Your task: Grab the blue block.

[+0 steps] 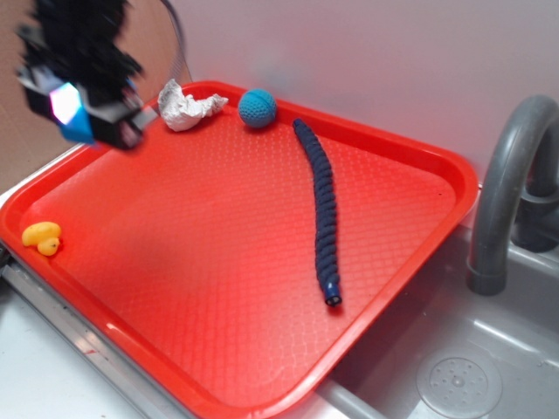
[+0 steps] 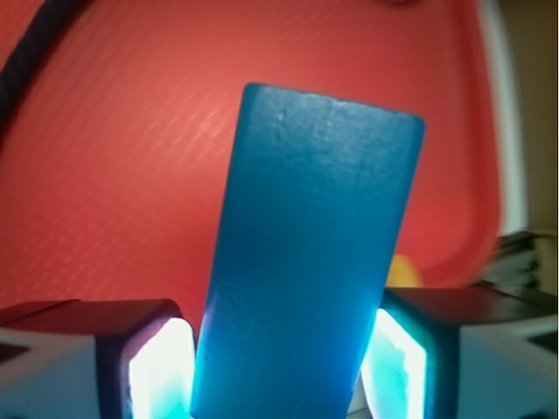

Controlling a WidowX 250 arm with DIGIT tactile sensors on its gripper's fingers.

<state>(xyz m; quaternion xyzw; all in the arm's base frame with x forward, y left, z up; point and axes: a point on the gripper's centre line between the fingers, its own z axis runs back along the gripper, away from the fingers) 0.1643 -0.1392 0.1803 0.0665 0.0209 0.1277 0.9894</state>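
Observation:
The blue block (image 2: 306, 262) is a smooth medium-blue brick that fills the middle of the wrist view, standing between the two lit pads (image 2: 162, 367). My gripper (image 2: 279, 371) is shut on it. In the exterior view the gripper (image 1: 87, 109) is blurred and held above the far left corner of the red tray (image 1: 454, 175). A bit of the blue block (image 1: 79, 128) shows at its lower edge. The block is off the tray surface.
On the tray lie a round knitted blue ball (image 1: 258, 107), a crumpled white wad (image 1: 188, 106), a long navy braided rope (image 1: 323, 209) and a yellow duck (image 1: 42, 236). A grey faucet (image 1: 507, 192) and sink (image 1: 472, 367) stand at the right.

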